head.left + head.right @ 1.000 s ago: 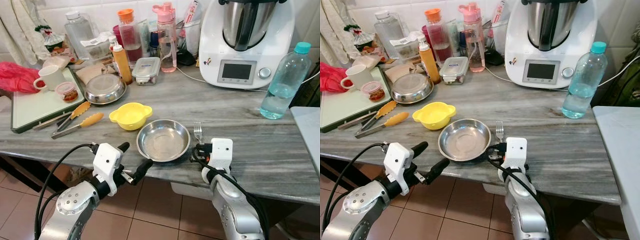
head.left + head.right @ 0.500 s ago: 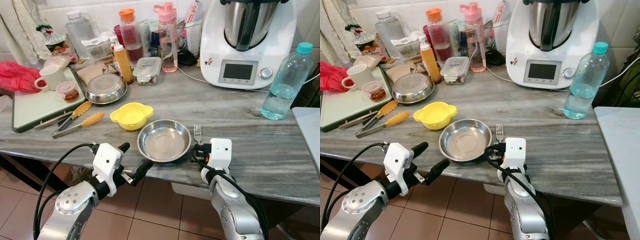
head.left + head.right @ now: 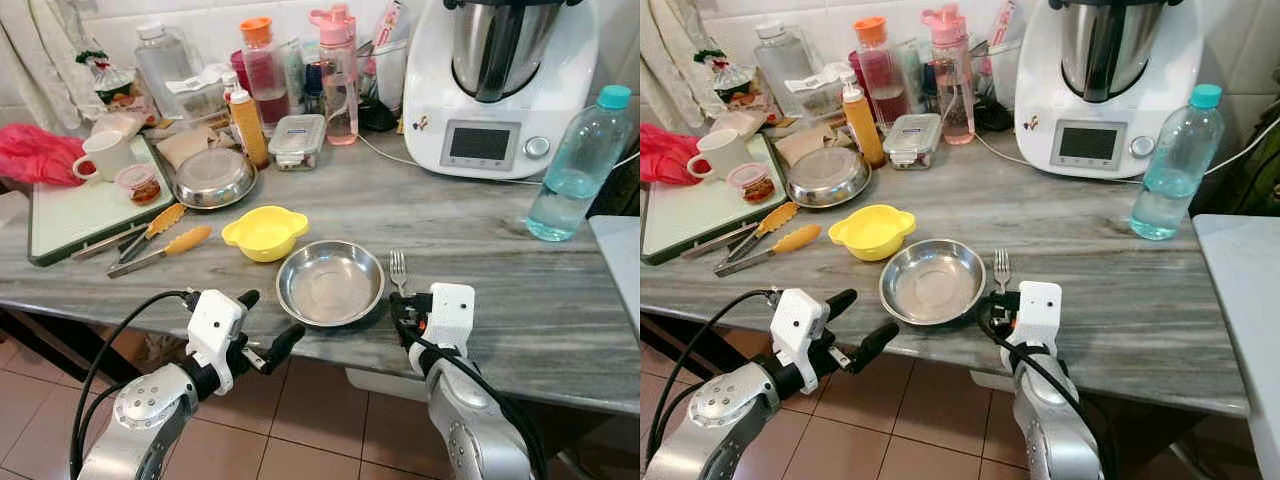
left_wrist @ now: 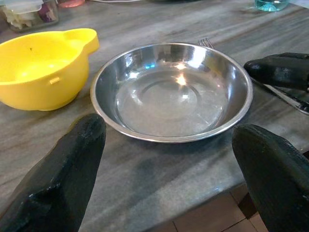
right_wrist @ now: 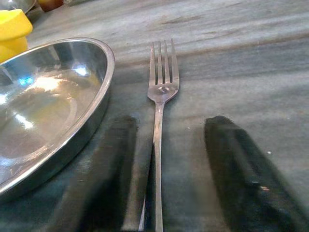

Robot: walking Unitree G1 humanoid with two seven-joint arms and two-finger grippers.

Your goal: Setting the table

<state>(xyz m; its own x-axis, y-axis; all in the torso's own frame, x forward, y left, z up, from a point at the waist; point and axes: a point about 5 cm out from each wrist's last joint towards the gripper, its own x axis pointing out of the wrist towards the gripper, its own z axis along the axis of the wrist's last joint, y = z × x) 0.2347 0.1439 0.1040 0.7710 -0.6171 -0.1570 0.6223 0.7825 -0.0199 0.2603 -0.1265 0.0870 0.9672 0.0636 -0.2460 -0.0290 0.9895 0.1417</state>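
Grey marble table (image 3: 480, 230), cluttered along the far side. Steel plate (image 3: 330, 283) sits near the front edge, yellow bowl (image 3: 263, 231) just beside it on the far left. Fork (image 5: 160, 116) lies flat just right of the plate, tines pointing away. Right hand (image 5: 166, 179) open, fingers straddling the fork handle on the table, not clamped. Left hand (image 3: 268, 327) open, hovering off the table edge, near-left of the plate.
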